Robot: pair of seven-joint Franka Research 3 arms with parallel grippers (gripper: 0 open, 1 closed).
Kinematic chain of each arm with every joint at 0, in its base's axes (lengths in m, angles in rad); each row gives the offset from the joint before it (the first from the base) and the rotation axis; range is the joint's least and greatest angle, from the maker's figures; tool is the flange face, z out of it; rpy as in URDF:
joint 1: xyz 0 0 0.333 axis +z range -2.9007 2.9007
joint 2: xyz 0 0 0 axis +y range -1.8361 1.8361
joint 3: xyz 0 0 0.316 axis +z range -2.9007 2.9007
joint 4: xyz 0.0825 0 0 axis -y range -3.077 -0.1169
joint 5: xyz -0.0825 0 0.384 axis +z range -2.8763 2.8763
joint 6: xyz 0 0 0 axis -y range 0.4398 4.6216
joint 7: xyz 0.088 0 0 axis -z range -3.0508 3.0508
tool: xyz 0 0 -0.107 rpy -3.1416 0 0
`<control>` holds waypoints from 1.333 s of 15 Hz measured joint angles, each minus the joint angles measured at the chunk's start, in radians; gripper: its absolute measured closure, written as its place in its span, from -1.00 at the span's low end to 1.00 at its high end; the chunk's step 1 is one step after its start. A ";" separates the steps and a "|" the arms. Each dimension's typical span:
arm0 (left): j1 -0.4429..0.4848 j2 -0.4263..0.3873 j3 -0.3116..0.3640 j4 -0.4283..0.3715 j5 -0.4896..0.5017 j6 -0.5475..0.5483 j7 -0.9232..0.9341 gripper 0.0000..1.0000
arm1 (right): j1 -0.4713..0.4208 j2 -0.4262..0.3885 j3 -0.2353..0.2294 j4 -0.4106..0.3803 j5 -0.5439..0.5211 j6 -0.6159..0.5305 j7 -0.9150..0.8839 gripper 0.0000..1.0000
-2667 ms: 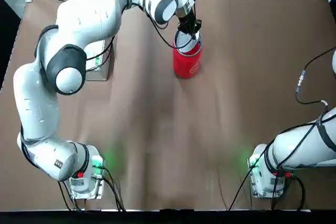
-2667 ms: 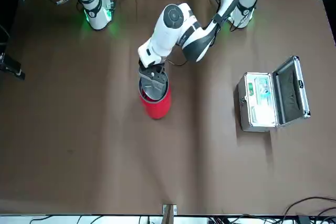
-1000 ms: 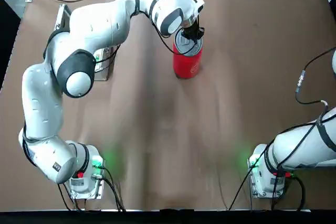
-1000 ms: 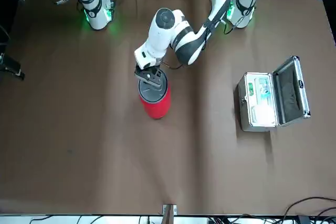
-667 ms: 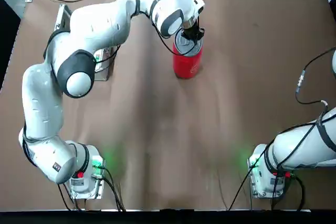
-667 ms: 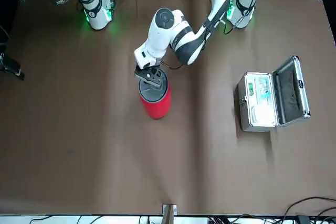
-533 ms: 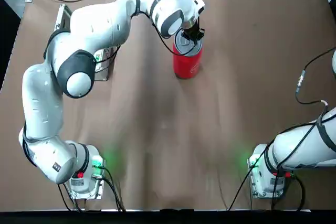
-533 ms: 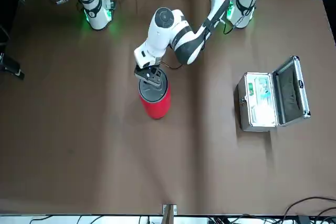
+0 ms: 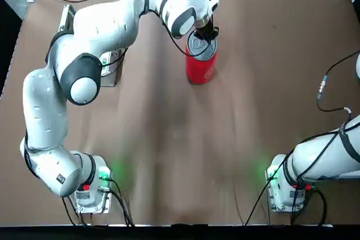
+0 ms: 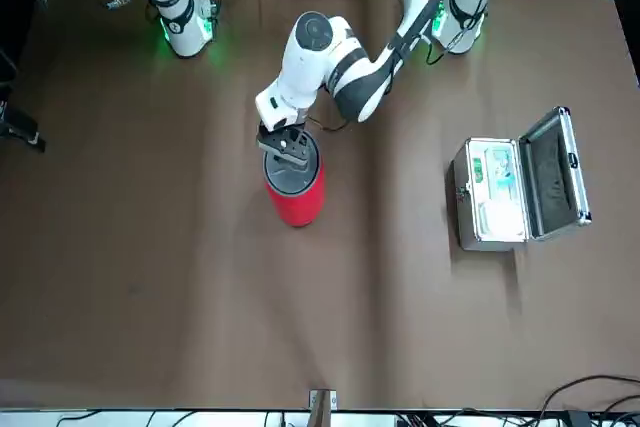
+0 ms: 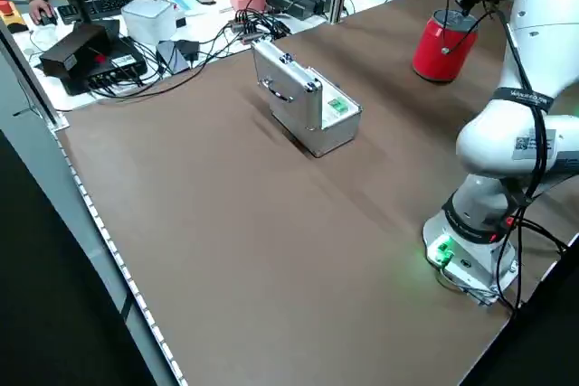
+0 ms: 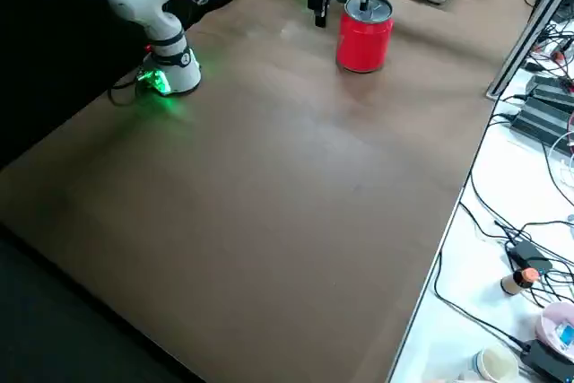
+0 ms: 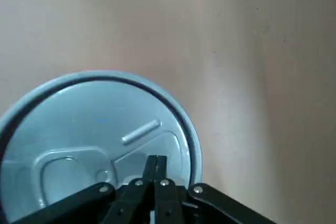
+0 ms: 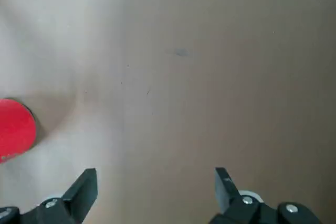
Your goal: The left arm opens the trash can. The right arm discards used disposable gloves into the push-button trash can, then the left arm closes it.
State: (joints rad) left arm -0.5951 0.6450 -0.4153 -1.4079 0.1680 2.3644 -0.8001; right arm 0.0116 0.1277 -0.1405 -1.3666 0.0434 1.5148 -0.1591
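The trash can point(image 9: 201, 63) stands upper centre of the top view, a small red cylinder with a silver-grey lid point(image 13: 94, 129) lying flat and shut. It looks a rigid, light tin: likely to tip or slide if pushed off-centre, so pressure belongs straight down on the lid, near the raised push panel point(image 13: 68, 174) the left wrist view shows. The smooth lid would probably be slippery to pinch; its rim or the can's wall is the better hold. No gloves show in any view.

The left gripper point(image 13: 155, 169) sits on the lid, jaws pressed together with nothing between them, tips touching the lid surface just beside the panel. The right gripper point(image 14: 155, 187) is parked out of the top view, past its right edge, jaws spread wide and empty over bare table.

The table point(image 9: 236, 139) carries a brown cloth, slightly creased, which should give some grip under the can. An open silver case point(image 10: 515, 192) lies at the right of the front view, well apart from the can. Cables and electronics crowd a bench point(image 11: 136, 24) beyond the table's edge.
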 joint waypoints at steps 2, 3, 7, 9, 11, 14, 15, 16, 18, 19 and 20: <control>0.003 -0.023 0.000 0.006 0.000 -0.021 -0.018 0.98 | 0.000 0.000 0.000 0.000 0.000 0.000 0.000 -0.97; 0.004 -0.042 0.000 0.009 0.000 -0.038 -0.029 0.98 | 0.000 -0.001 0.000 0.000 0.000 0.000 0.000 -0.97; 0.019 -0.143 0.000 0.018 -0.001 -0.161 -0.056 0.97 | 0.000 -0.002 0.000 0.000 0.000 0.000 0.000 -0.97; 0.055 -0.211 0.000 0.019 -0.018 -0.265 -0.059 0.74 | 0.000 -0.002 0.000 0.000 0.000 0.000 0.000 -0.97; 0.061 -0.247 0.000 0.018 -0.019 -0.368 -0.059 0.51 | 0.000 -0.002 0.000 0.000 0.000 0.000 0.000 -0.97; 0.075 -0.299 -0.001 0.018 -0.021 -0.500 -0.059 -0.02 | 0.000 -0.002 0.000 0.000 0.000 0.000 0.000 -0.97; 0.090 -0.316 -0.001 0.018 -0.033 -0.534 -0.059 -0.19 | 0.000 -0.002 0.000 0.000 0.000 0.000 0.000 -0.97; 0.104 -0.332 -0.001 0.018 -0.051 -0.567 -0.056 -0.37 | 0.000 -0.002 -0.001 0.000 0.000 0.000 0.000 -0.97; 0.123 -0.357 -0.001 0.018 -0.070 -0.626 -0.053 -0.64 | 0.000 -0.003 -0.001 0.000 0.000 0.000 0.000 -0.97; 0.130 -0.363 -0.001 0.018 -0.072 -0.648 -0.053 -0.64 | 0.000 -0.003 -0.001 0.000 0.000 0.000 0.000 -0.97; 0.138 -0.367 0.000 0.018 -0.072 -0.670 -0.053 -0.71 | 0.000 -0.004 -0.001 0.000 0.000 0.000 0.000 -0.97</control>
State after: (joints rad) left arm -0.4571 0.2782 -0.4158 -1.3902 0.0960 1.6943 -0.8531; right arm 0.0113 0.1237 -0.1418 -1.3662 0.0433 1.5148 -0.1592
